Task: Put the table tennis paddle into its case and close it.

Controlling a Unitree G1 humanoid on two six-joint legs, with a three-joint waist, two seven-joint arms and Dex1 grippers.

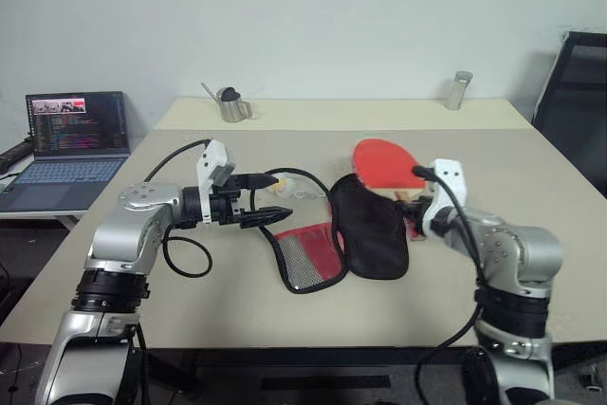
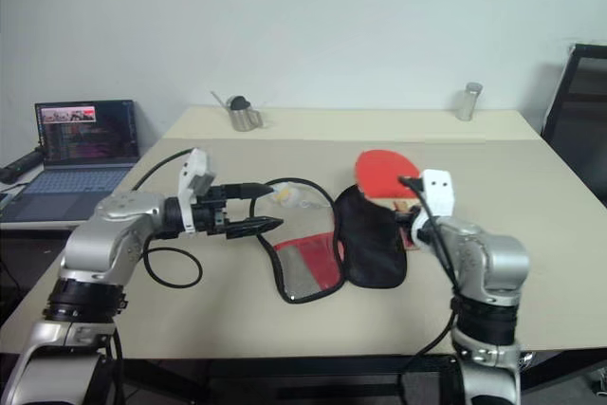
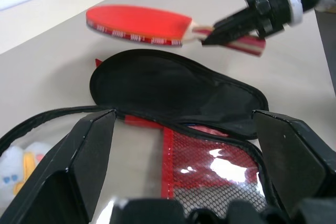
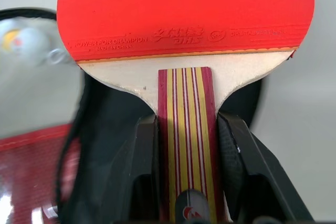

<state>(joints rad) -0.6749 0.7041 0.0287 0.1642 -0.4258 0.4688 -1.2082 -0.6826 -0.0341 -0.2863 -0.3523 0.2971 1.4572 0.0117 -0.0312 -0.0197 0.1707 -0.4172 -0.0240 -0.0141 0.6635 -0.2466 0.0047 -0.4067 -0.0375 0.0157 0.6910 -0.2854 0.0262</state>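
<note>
Case [image 1: 365, 230] lies unzipped, paddle [image 1: 384, 163] outside it

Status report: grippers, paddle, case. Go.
Left gripper open, hovering beside the case. Right gripper shut on the table tennis paddle handle, paddle held above the table. Case lies open, red lining up. Nothing blocking.

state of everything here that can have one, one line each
table tennis paddle: lifted off the table, held by its handle, red face up
case: unzipped, lying open on the table, red lining and mesh pocket showing
right gripper: shut on the paddle's handle
left gripper: open, holding nothing, beside the case
laptop: open, screen lit
</note>
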